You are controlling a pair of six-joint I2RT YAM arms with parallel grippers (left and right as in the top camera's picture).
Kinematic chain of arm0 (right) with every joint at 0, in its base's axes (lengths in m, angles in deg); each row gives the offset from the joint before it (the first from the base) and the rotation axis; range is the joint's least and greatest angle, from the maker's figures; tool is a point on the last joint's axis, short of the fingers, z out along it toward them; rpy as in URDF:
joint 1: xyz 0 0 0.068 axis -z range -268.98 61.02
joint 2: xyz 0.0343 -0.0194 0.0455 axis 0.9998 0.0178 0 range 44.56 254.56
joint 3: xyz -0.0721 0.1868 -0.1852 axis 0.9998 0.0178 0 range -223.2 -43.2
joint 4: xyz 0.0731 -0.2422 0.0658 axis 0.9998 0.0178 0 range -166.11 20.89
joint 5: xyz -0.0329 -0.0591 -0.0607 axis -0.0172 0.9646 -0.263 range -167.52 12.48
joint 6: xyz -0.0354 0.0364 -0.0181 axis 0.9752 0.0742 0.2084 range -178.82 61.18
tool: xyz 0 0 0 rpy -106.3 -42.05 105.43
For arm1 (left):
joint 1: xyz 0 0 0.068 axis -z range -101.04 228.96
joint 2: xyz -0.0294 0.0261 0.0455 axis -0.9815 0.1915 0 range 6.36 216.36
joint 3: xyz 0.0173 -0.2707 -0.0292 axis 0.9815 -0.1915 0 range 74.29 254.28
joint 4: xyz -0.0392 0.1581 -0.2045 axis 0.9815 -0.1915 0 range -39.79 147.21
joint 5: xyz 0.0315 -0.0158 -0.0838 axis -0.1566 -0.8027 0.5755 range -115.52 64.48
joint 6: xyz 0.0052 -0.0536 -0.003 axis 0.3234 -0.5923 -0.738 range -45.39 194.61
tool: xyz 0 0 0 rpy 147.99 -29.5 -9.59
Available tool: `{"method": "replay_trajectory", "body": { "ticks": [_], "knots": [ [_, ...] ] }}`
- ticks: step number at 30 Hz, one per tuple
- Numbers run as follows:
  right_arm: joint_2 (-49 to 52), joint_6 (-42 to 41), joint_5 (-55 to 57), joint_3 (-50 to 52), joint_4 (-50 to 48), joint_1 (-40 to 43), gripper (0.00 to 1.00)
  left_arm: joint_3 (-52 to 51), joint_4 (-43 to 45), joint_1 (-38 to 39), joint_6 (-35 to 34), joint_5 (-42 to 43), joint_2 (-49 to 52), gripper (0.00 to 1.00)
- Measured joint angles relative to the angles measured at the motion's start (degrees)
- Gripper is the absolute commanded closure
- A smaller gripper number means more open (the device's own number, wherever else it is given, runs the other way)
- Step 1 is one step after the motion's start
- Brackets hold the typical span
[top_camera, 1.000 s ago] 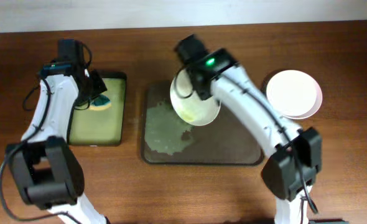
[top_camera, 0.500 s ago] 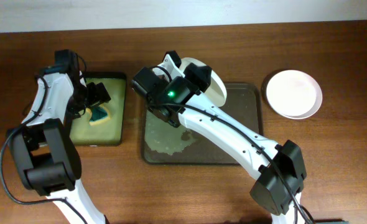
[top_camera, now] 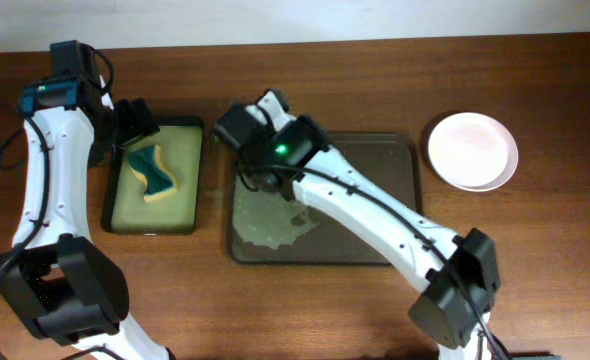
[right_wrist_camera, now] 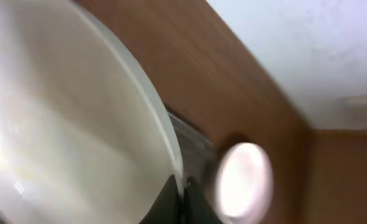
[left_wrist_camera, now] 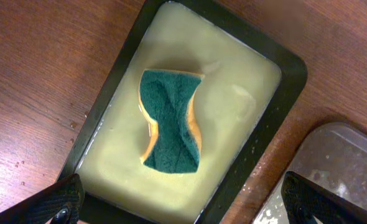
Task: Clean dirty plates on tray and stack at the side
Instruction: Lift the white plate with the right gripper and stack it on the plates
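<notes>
Right gripper clamped on rim of last plate, tilted, over corner of tray. Stack well off to its side, looks like two plates, so roughly two-thirds done imo. Left gripper spread wide, sponge loose just ahead, wipe finished.

Glossy white plate, wood-grain table, rough scouring sponge

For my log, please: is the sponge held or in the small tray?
The sponge lies in the small tray; left gripper open above it.
</notes>
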State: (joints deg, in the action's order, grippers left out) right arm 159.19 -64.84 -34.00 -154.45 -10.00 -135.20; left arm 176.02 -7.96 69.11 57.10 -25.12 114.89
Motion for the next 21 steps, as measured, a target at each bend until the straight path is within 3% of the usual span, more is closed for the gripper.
{"method": "replay_trajectory", "body": {
  "ticks": [3, 7, 9, 12, 15, 18, 21],
  "knots": [
    [-1.5, -1.3, -19.6, -0.5, -2.0, 6.1, 0.96, 0.0, -0.1, 0.0, 0.0, 0.0, 0.0, 0.01],
    [-1.4, -1.8, -43.3, 0.2, -3.2, 21.5, 0.96, 0.0, 0.0, 0.0, 0.0, 0.0, 0.0, 0.01],
    [-1.4, -1.9, -49.6, 1.0, -2.7, 27.7, 0.96, 0.0, 0.0, 0.0, 0.0, 0.0, 0.0, 0.01],
    [-1.4, -0.6, -50.2, 1.0, -1.9, 31.4, 0.96, 0.0, 0.0, 0.0, 0.0, 0.0, 0.0, 0.0],
    [-3.5, 1.0, -35.2, 1.2, -0.3, 28.6, 0.96, 0.0, 0.0, 0.0, 0.0, 0.0, 0.0, 0.01],
    [-9.0, 2.2, -6.8, 1.4, 2.1, 16.9, 0.96, 0.0, -0.1, 0.0, 0.0, 0.0, 0.0, 0.01],
    [-10.4, 6.5, 13.8, 1.4, 1.7, 4.9, 0.96, 0.0, -0.1, 0.0, 0.0, 0.0, 0.0, 0.01]
  ]
}}
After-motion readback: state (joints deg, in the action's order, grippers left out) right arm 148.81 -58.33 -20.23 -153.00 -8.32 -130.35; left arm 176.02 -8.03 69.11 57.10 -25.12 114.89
